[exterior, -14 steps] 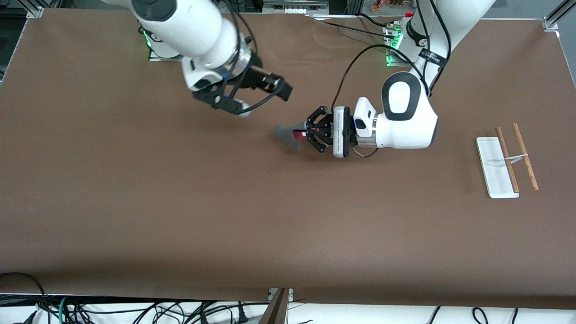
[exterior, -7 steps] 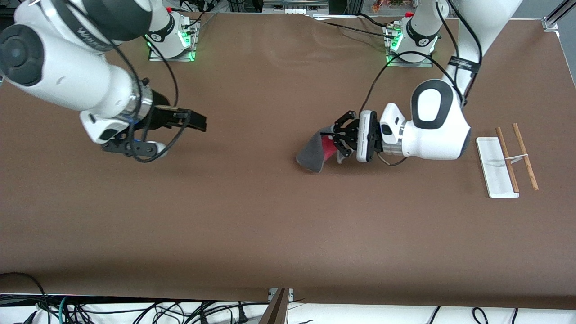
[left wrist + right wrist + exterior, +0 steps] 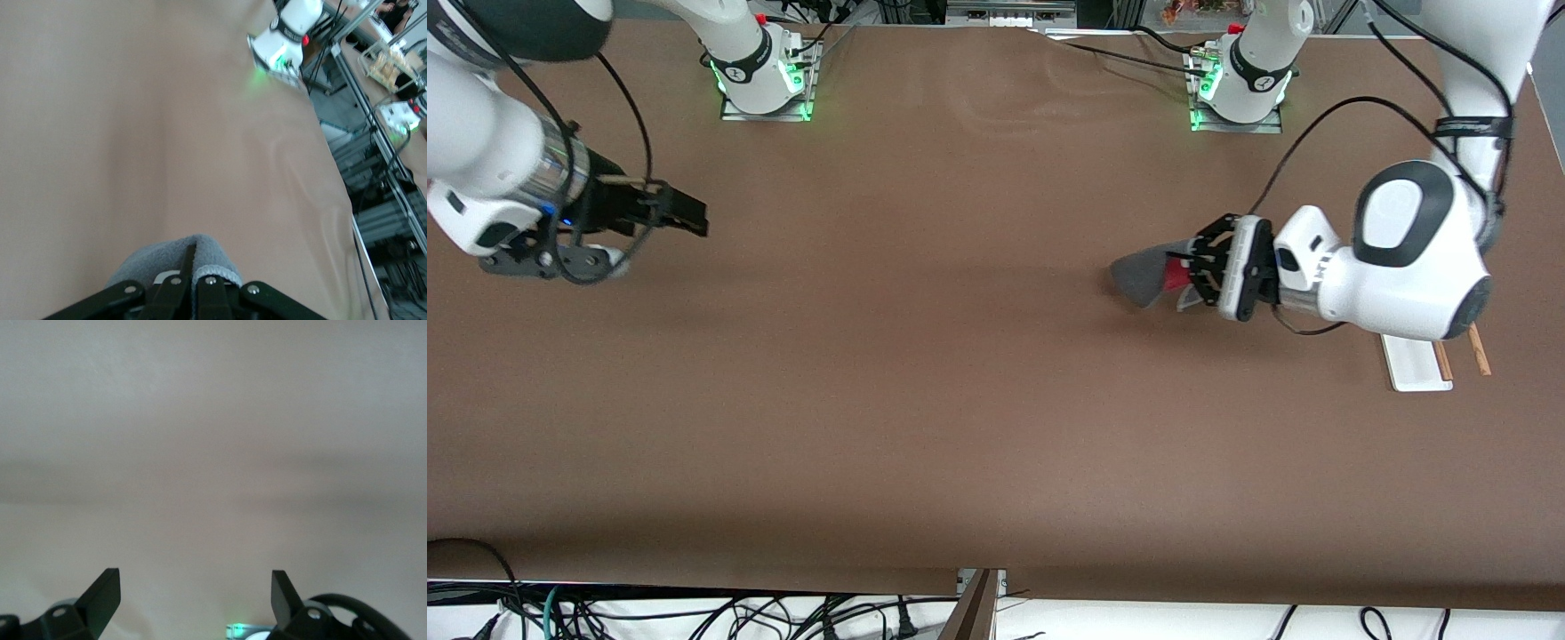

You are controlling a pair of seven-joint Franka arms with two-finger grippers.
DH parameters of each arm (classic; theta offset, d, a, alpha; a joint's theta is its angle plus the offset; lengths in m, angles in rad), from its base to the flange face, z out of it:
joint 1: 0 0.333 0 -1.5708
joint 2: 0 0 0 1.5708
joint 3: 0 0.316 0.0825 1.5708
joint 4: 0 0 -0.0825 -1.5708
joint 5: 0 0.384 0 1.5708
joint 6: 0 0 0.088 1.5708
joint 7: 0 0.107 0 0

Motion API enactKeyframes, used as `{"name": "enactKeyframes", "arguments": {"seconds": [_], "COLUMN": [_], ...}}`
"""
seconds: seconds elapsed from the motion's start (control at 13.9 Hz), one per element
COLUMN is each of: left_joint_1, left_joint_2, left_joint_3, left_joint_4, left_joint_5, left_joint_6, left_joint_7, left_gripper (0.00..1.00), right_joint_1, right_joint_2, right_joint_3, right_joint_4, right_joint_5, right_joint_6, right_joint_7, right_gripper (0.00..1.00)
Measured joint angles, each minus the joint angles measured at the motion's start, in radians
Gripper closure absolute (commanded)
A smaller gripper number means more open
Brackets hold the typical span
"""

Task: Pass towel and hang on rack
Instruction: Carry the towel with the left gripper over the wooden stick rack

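My left gripper [image 3: 1181, 267] is shut on the towel [image 3: 1141, 276], held above the table toward the left arm's end; the towel hangs folded, dark grey outside with a strip of pink-red by the fingers. In the left wrist view the grey towel [image 3: 160, 261] bulges out between the closed fingers [image 3: 189, 283]. The rack [image 3: 1416, 369] is mostly hidden under the left arm; only an end of its white base plate and the tips of the wooden rods [image 3: 1479, 354] show. My right gripper [image 3: 685, 216] is open and empty over the right arm's end of the table; its fingertips [image 3: 107, 588] stand wide apart.
The arm bases [image 3: 763, 76] [image 3: 1236, 84] with green lights stand along the table edge farthest from the front camera. Cables run from the left arm's base to its wrist. The brown table top [image 3: 925, 373] is bare in the middle.
My left gripper has carried the towel toward the rack at the left arm's end. The left arm now covers most of the rack. My right arm has pulled back toward its own end, gripper open.
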Motion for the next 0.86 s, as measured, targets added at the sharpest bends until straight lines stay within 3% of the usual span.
{"name": "enactKeyframes", "arguments": {"seconds": [0.22, 0.36, 0.86], "left_joint_1": [0.076, 0.148, 0.369], "left_joint_2": [0.000, 0.000, 0.002], "left_joint_3": [0.006, 0.008, 0.019], "left_joint_4": [0.079, 0.134, 0.234], "left_joint_5": [0.143, 0.225, 0.472], "left_joint_6": [-0.122, -0.158, -0.167], "left_joint_7": [-0.004, -0.006, -0.006], "left_gripper": [1.00, 1.00, 1.00], "right_joint_1": [-0.153, -0.205, -0.217], "right_joint_2": [-0.087, -0.097, -0.096], "right_joint_3": [0.173, 0.235, 0.248], "right_joint_4": [-0.084, -0.095, -0.102], "right_joint_5": [-0.073, -0.081, -0.083], "right_joint_6": [0.020, 0.027, 0.032], "right_joint_7": [-0.021, -0.021, -0.021], "right_gripper": [0.00, 0.00, 0.00]}}
